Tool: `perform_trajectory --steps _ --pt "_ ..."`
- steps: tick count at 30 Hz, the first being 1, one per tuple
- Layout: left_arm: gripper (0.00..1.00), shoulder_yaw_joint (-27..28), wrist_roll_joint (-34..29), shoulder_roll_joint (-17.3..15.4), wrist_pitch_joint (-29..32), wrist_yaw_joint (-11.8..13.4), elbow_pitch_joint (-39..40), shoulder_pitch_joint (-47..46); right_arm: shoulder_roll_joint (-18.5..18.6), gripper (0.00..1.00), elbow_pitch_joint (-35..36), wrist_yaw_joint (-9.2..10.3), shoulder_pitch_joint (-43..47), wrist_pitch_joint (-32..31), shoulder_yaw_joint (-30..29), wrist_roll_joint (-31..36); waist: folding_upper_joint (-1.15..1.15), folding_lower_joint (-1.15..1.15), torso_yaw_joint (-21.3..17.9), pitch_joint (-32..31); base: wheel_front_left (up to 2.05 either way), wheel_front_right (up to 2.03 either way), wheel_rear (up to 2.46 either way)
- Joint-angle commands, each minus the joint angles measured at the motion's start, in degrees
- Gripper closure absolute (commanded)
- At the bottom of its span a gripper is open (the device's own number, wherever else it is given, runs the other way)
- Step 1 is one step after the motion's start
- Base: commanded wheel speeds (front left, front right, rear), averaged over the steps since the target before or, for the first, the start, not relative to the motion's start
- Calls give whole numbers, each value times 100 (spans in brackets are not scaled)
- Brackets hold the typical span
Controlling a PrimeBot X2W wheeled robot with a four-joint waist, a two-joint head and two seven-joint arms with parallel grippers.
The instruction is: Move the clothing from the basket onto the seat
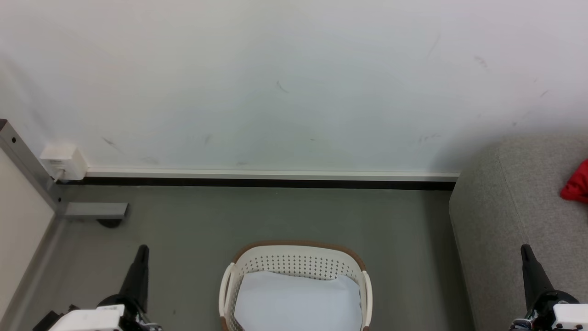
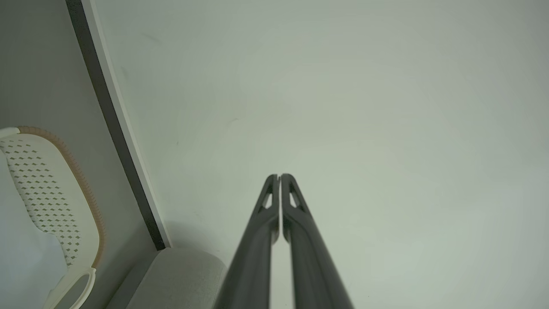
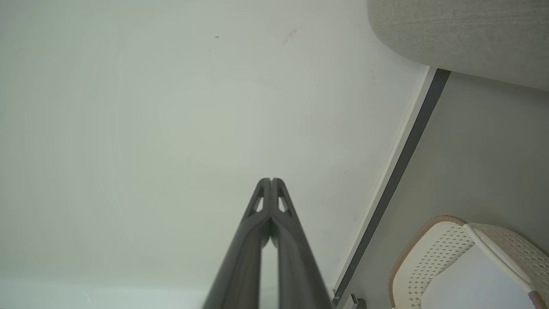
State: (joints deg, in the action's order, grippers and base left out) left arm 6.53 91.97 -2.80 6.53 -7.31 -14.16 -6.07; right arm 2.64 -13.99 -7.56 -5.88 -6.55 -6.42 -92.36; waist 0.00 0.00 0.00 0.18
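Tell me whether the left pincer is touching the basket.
Apart. In the head view the left pincer rises at the lower left, with a wide strip of grey floor between it and the basket.

Wht wall, gry floor, pale sheet
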Motion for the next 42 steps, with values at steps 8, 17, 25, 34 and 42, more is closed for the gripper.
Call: perform_trajectory --steps 8,17,25,34,42 --pt "100 10 82 -15 21 -37 20 -43 45 100 -11 14 -79 -15 -22 -13 0 0 0 0 0 0 0" --pt "100 10 82 -15 20 -37 20 -43 45 100 -11 14 -79 -15 -22 -13 0 0 0 0 0 0 0" --pt "100 10 82 -15 20 -37 20 -43 45 100 -11 14 -79 -15 -22 -13 0 0 0 0 0 0 0" --pt "100 10 82 -15 20 -37 20 -43 45 100 -11 14 -79 -15 -22 -13 0 0 0 0 0 0 0" --pt "100 10 83 -15 20 -37 20 -43 45 100 -11 14 -79 -14 -21 -13 0 0 0 0 0 0 0"
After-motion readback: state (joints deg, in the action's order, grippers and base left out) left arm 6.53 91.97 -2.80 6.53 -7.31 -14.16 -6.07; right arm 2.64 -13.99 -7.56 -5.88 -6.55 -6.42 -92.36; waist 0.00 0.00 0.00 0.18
